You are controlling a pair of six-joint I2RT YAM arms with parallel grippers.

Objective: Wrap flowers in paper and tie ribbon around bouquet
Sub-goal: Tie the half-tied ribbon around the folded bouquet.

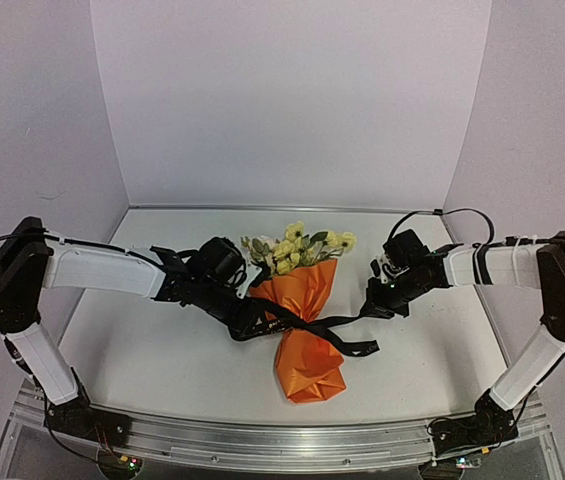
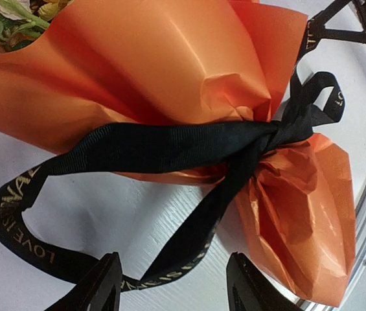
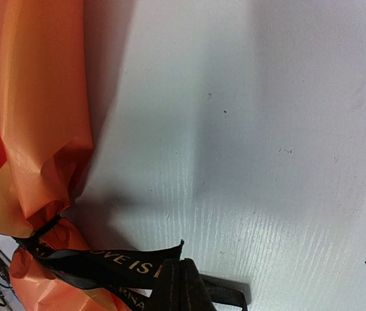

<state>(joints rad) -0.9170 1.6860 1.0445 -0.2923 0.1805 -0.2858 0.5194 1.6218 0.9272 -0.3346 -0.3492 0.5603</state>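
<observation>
The bouquet [image 1: 305, 320] lies in the middle of the table, flowers [image 1: 297, 248] pointing to the back wall. Its orange paper [image 2: 157, 65] is cinched at the waist by the black ribbon [image 2: 170, 146], which is knotted there. My left gripper [image 2: 176, 290] stands open just left of the knot. A slack strand of ribbon runs loose between its fingers [image 2: 108, 285]. My right gripper [image 3: 184, 285] is to the right of the bouquet, shut on the ribbon [image 3: 105, 262] near its lettered end. In the top view the left gripper [image 1: 249, 322] and right gripper [image 1: 372, 303] flank the waist.
A second ribbon tail [image 1: 362, 348] trails over the table to the right of the cone. A metal rail [image 1: 262, 440] runs along the near table edge, close to the cone's tip. White walls enclose the back and both sides.
</observation>
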